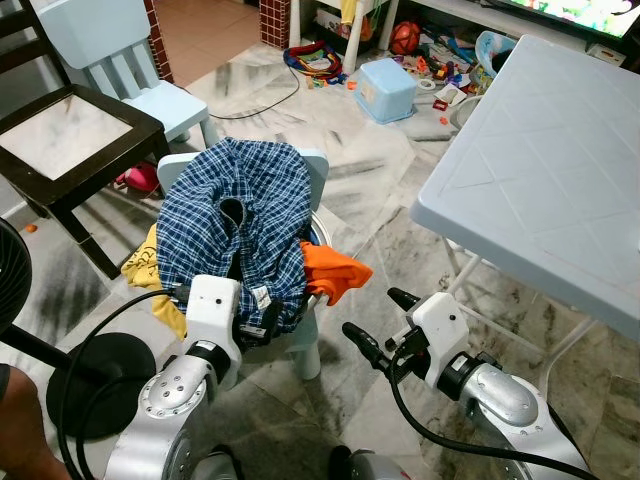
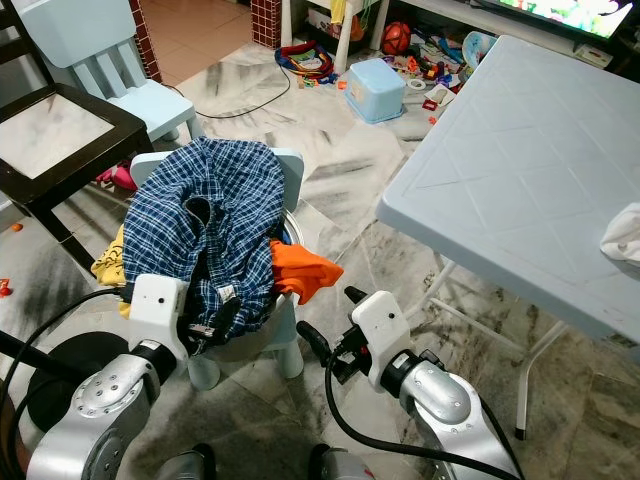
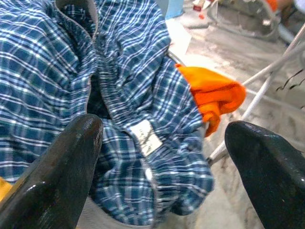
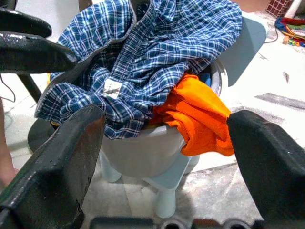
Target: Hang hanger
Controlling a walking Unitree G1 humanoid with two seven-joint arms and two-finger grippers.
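Observation:
A blue plaid shirt (image 1: pixel 262 190) is heaped over a grey basin (image 4: pixel 143 148) that sits on a small pale blue chair (image 1: pixel 318 165). An orange garment (image 1: pixel 335 268) spills over the basin's right side and a yellow one (image 1: pixel 145 268) hangs at its left. My left gripper (image 1: pixel 262 322) is open at the shirt's front lower edge, its fingers on either side of the folds near a white label (image 3: pixel 147 138). My right gripper (image 1: pixel 370 312) is open too, low and just right of the chair, pointing at the orange garment (image 4: pixel 200 119) with nothing between its fingers.
A pale blue plastic table (image 1: pixel 540 180) stands close on the right, its thin legs near my right arm. A dark wooden chair (image 1: pixel 70 135) and another pale blue chair (image 1: pixel 150 95) are at the back left. A black fan base (image 1: pixel 100 385) and cable lie at the lower left. A blue box (image 1: pixel 385 90) and toys lie on the floor beyond.

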